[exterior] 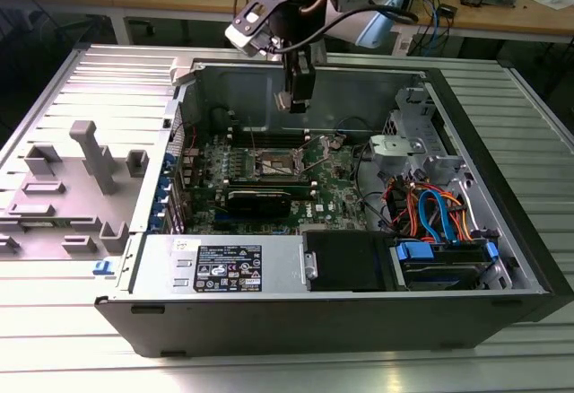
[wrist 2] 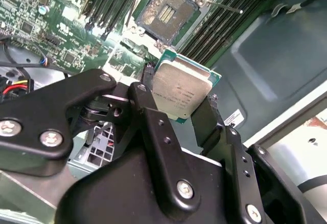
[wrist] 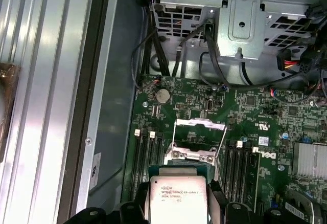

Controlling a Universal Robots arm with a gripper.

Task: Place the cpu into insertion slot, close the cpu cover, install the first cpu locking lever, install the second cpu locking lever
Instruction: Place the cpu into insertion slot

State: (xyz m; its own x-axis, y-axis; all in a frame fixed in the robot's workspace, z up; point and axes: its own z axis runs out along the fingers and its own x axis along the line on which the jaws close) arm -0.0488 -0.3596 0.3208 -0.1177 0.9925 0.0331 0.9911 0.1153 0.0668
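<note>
My gripper (exterior: 294,97) hangs over the open computer case, shut on the cpu (exterior: 285,100). In both wrist views the cpu (wrist 2: 181,92) (wrist: 176,196) is a silver-topped square chip on a green base. Black fingers (wrist 2: 145,88) clamp two of its opposite edges. The insertion slot (wrist 2: 164,10) (exterior: 276,164) lies open on the green board, below the chip and clear of it, its dark contact field bare. The cpu cover (wrist: 200,123) stands raised on its hinge as a thin silver frame. A thin locking lever rod (wrist 2: 225,6) sticks out beside the slot.
Long black memory slots (wrist 2: 217,22) flank the socket. In the exterior view a black cover and a silver labelled power supply line the near wall. A drive cage (exterior: 408,155) and coloured cables (exterior: 439,213) fill the right. A grey fixture (exterior: 90,160) stands left of the case.
</note>
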